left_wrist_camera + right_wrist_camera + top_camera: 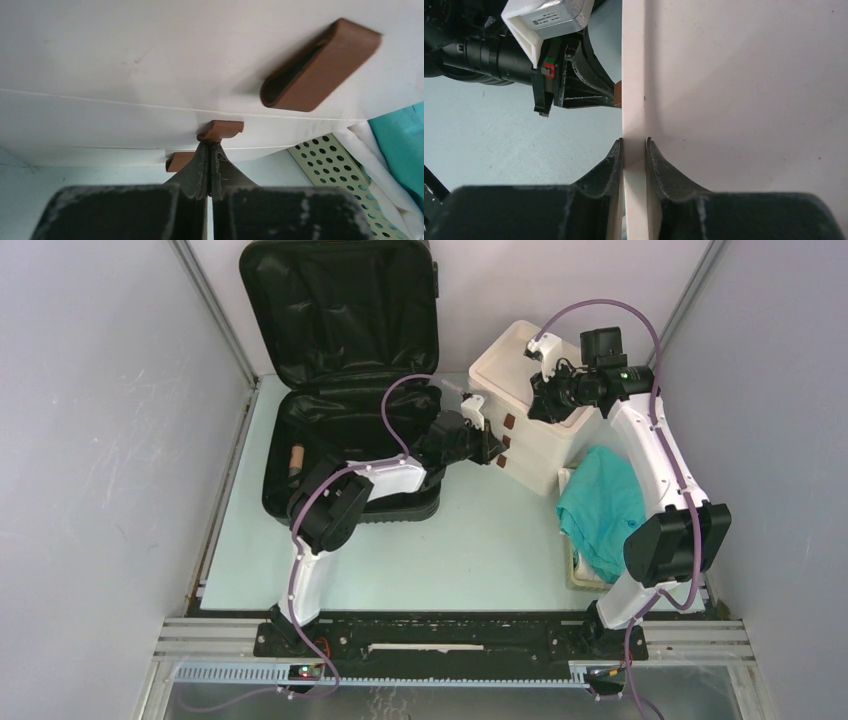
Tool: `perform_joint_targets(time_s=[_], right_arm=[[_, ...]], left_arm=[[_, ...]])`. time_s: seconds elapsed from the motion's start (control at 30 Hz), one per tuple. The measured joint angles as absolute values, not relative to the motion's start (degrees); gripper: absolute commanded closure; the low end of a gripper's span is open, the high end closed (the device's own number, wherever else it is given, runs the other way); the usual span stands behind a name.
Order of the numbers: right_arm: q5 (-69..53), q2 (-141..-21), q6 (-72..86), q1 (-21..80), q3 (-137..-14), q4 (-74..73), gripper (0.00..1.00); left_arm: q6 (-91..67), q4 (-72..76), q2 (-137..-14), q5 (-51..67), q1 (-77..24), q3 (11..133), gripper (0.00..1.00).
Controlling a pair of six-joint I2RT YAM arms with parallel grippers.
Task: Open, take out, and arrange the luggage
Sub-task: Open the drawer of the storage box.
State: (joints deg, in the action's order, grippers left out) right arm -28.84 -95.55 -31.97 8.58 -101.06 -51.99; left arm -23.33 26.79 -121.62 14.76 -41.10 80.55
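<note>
Black luggage (pixel 340 330) lies open; left claw (pixel 208 150) clenched, right claw (pixel 634 146) grasping white box (pixel 734 100).

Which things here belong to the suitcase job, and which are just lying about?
In the job: luggage, lying open; brown item inside it; white drawer box, whose rim the right gripper clamps while the left gripper is shut at a brown handle.
Lying about, it seems: teal cloth in the pale basket.

Black suitcase (pixel 340 310) with black lining; white drawer box (pixel 545 455) with brown handles (pixel 320 65); teal cloth (pixel 605 505); pale yellow perforated basket (pixel 327 162); pale green bench (pixel 450 550).
</note>
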Motion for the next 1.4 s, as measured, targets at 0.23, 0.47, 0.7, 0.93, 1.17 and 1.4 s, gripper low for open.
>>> perform_joint_targets(time_s=[0.23,0.47,0.7,0.93,1.17,1.4], right_arm=[[-29.3,-95.5,-31.9,8.3,-100.9,-51.9,1.0],[-29.7,-95.5,-31.8,8.1,-100.9,-51.8,1.0],[-29.8,-95.5,-31.8,8.1,-100.8,-51.8,1.0],[-29.9,-95.5,-31.7,7.9,-100.7,-51.7,1.0],[-29.0,-95.2,-31.3,7.8,-100.2,-51.1,1.0],[-28.9,-94.5,-30.9,7.4,-99.1,-50.0,1.0]], left_arm=[[-21.5,26.9,-118.9,14.7,-41.6,78.3,1.0],[-20.4,28.4,-115.2,14.7,-41.8,74.2,1.0],[-20.3,29.1,-113.6,14.7,-41.8,72.2,1.0],[-19.7,30.2,-112.2,14.1,-41.8,69.2,1.0],[-18.8,30.4,-109.0,13.7,-41.8,64.8,1.0],[-16.3,26.3,-104.8,12.4,-42.9,62.8,1.0]])
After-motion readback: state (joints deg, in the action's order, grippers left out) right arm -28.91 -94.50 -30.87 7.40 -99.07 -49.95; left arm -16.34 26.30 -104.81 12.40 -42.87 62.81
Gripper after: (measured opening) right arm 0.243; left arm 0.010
